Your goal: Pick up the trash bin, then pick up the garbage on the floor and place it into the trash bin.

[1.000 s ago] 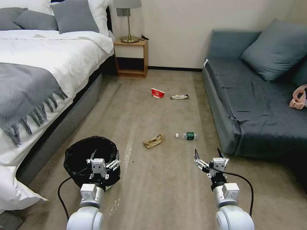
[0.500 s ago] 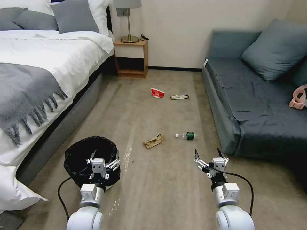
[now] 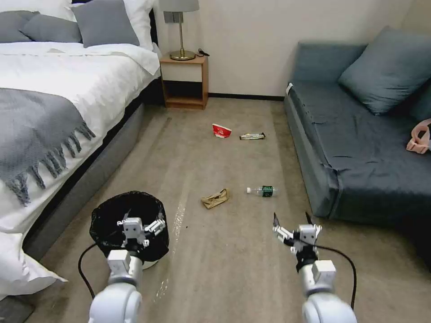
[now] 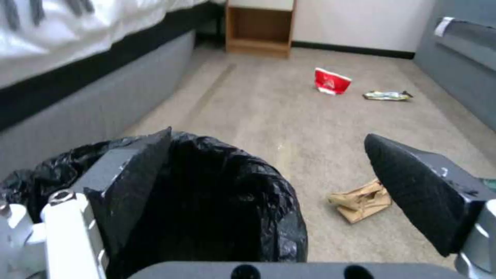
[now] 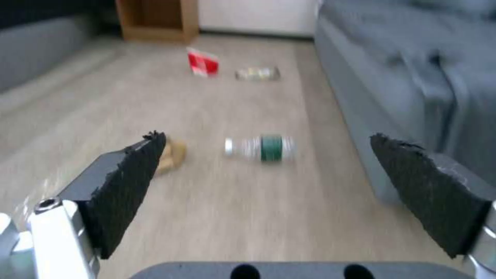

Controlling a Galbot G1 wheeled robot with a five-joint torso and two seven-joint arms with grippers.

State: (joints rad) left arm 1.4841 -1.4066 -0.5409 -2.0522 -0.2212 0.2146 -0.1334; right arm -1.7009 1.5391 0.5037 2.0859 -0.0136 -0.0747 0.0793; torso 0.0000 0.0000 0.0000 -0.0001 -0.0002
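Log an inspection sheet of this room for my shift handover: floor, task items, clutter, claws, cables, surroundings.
Surface: carpet floor, no spill seen.
Job's things: trash bin upright near the bed; paper cup, wrapper, paper bag, bottle on the floor.
Clutter: pink item on the sofa.
Claws: left claw open over the bin; right claw open above the floor.
Cables: black cable looping off the right arm.
Surroundings: bed, nightstand, sofa.

The trash bin (image 3: 128, 224) is set on the floor at the near left, beside the bed (image 3: 58, 103). The paper bag (image 3: 215, 198) and bottle (image 3: 262, 191) are found farther out, the bottle to the right, near the sofa (image 3: 359, 148). The cup (image 3: 221, 130) and wrapper (image 3: 252, 136) are placed farthest, before the nightstand (image 3: 185, 80).
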